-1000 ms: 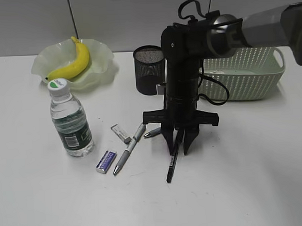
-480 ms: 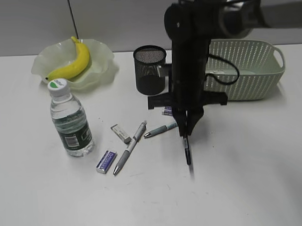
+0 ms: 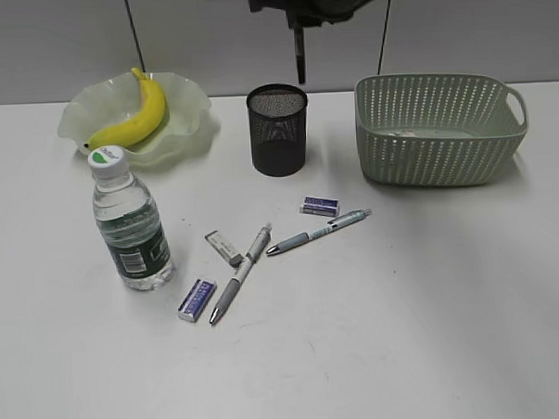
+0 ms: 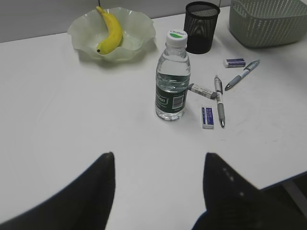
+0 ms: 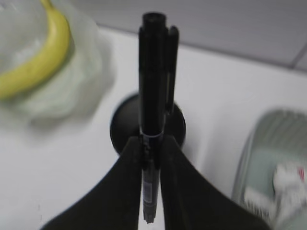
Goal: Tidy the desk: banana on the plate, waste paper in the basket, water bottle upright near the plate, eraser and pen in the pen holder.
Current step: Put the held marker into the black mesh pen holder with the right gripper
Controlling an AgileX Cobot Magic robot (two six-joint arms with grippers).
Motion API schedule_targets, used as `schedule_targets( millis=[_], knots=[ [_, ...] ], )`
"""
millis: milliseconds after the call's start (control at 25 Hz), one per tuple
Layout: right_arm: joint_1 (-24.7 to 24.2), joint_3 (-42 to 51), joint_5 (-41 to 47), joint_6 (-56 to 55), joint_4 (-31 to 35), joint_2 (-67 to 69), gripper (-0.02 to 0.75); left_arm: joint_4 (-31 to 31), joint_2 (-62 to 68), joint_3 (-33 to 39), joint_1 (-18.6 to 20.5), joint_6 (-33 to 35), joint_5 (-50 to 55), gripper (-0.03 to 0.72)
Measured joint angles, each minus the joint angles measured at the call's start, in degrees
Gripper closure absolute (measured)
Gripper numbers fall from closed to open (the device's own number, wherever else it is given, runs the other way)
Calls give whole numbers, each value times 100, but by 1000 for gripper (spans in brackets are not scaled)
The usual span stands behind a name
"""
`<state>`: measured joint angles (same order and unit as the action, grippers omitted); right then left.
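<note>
My right gripper (image 3: 297, 23) (image 5: 151, 139) is shut on a black pen (image 3: 299, 58) (image 5: 153, 72) and holds it upright, high above the black mesh pen holder (image 3: 278, 131) (image 5: 125, 127). Two grey pens (image 3: 240, 274) (image 3: 318, 232) and three erasers (image 3: 197, 298) (image 3: 224, 247) (image 3: 320, 206) lie on the desk (image 3: 406, 334). The banana (image 3: 132, 118) lies in the plate (image 3: 190, 104). The water bottle (image 3: 130, 225) stands upright near it. The waste paper (image 5: 288, 182) lies in the basket (image 3: 438, 128). My left gripper (image 4: 158, 163) is open and empty over bare desk.
The basket stands at the back right, the plate at the back left, the pen holder between them. A grey wall runs behind the desk. The desk's near edge shows at the lower right of the left wrist view (image 4: 288, 175).
My right gripper has lifted the black pen off the desk, swung it upright and carried it up and back above the pen holder. Nothing else has moved.
</note>
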<state>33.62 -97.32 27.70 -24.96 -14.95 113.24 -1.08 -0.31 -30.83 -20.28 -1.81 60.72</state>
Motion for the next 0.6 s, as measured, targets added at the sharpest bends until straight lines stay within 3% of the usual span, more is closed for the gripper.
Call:
schedule_targets(
  millis=[200, 320, 600],
  knots=[
    [0, 85, -1964, 15, -1397, 397, 648, 0, 0, 0, 0, 0, -5, 253],
    [-5, 97, -2160, 22, -1741, 812, 648, 0, 0, 0, 0, 1, -5, 253],
    [-67, 144, -2166, -248, -1653, 1489, 648, 0, 0, 0, 0, 1, -11, 253]
  ],
)
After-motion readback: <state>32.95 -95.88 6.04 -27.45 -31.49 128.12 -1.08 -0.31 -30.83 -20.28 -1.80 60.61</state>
